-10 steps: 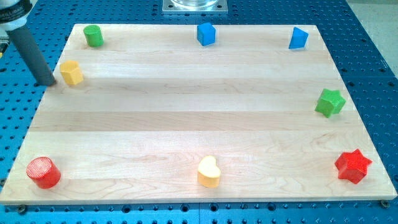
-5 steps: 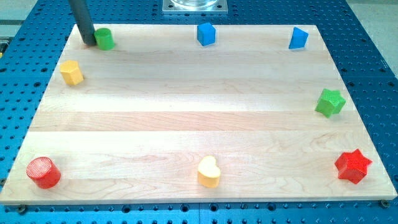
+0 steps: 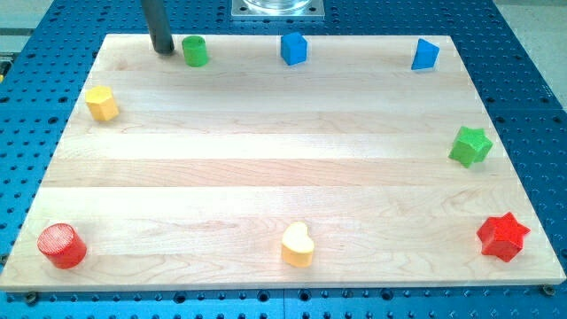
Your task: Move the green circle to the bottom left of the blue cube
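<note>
Since my tip (image 3: 164, 50) is bare, gripping nothing, sitting just left of the green circle (image 3: 195, 50), I am judging it light, rigid, slide-prone, best nudged centrally toward the blue cube (image 3: 293, 48).

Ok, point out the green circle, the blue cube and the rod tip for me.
green circle (image 3: 195, 50), camera view, middle of its side and top.
blue cube (image 3: 293, 48), camera view, centre of its front face.
my tip (image 3: 164, 50), camera view, very end of the rod, just left of the green circle.
</note>
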Controlling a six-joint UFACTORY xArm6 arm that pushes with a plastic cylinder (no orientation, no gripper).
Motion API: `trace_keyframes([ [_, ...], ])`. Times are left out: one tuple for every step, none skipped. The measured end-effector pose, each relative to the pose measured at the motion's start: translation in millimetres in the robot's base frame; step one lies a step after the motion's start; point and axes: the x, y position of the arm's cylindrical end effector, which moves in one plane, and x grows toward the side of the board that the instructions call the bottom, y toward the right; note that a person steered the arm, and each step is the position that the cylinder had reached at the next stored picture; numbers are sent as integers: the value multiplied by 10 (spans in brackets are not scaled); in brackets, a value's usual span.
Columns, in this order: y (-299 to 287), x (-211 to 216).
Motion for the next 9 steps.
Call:
trace_keyframes([
  [291, 229],
  [664, 546],
  [991, 642],
  [1038, 507],
  [1023, 367],
  [1213, -19],
  [1526, -191],
  [1784, 17],
  [2056, 449],
])
